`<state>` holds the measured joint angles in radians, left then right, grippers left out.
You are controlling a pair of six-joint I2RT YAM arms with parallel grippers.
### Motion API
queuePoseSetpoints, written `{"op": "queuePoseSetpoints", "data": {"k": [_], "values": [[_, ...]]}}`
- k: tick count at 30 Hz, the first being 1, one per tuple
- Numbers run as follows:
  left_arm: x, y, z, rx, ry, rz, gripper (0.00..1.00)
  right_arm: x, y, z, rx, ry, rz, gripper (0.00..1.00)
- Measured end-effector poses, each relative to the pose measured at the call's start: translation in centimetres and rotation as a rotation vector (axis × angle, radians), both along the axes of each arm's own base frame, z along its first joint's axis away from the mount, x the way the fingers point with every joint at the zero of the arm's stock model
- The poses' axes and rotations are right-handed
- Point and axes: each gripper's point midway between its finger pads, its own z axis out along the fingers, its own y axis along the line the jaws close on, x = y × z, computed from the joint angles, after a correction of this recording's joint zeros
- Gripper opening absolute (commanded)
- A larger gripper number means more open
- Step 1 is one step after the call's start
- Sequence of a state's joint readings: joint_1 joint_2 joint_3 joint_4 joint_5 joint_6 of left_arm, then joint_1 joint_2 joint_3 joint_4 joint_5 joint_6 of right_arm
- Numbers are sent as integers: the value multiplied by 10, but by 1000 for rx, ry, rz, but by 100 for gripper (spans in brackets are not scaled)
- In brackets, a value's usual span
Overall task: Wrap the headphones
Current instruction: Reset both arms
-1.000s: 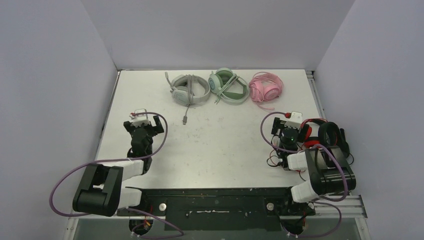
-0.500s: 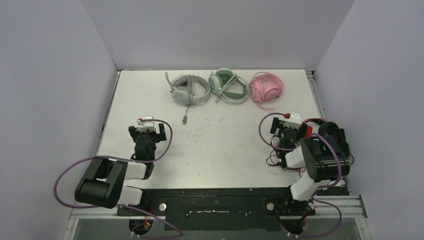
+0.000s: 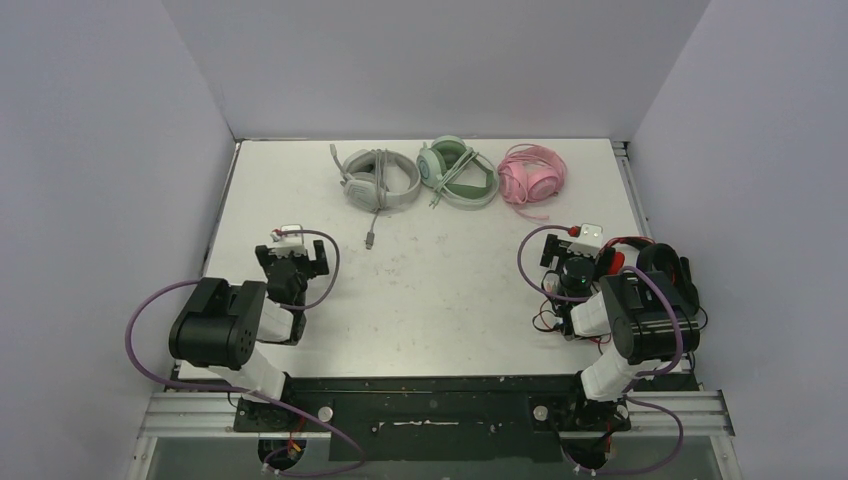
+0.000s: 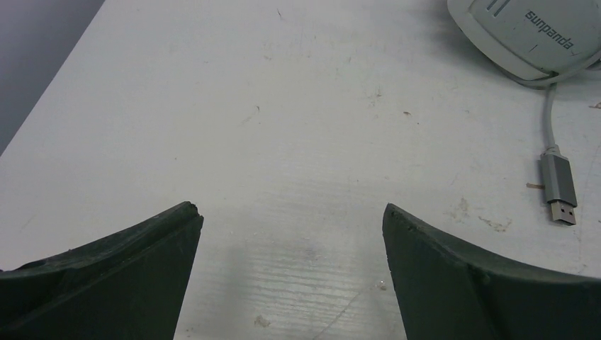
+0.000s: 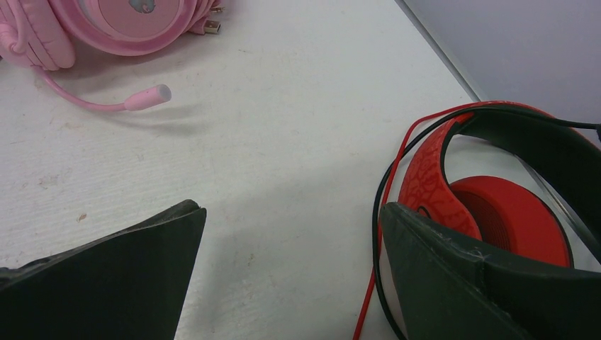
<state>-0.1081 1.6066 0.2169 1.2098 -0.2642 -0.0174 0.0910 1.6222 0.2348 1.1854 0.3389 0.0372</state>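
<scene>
Three headphones lie in a row at the far edge of the table: a grey-white one [image 3: 380, 180], a mint green one [image 3: 458, 172] and a pink one [image 3: 532, 175]. The grey cable ends in a USB plug [image 3: 370, 240] [image 4: 560, 188] below the grey cup [image 4: 531, 35]. My left gripper [image 3: 292, 252] [image 4: 290, 212] is open over bare table, left of that plug. My right gripper [image 3: 578, 248] [image 5: 292, 209] is open and empty, near of the pink headset [image 5: 106, 21] and its microphone [image 5: 145, 95].
A red and black headset [image 3: 650, 270] [image 5: 496, 205] with red and black wires lies at the table's right edge, right beside my right gripper's right finger. Grey walls enclose the table [image 3: 450, 300] on three sides.
The left gripper has come down closer to the table. The right gripper has barely shifted and both stay open. The headphones have not moved.
</scene>
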Motion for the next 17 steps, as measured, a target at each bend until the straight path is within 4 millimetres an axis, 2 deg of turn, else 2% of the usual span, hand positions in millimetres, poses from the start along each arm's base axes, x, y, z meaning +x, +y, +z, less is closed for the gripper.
{"op": "queuePoseSetpoints", "data": {"k": [17], "values": [[1,-6,-3,-4,18,-42,97,0,0,1,0,-3,-1,100]]}}
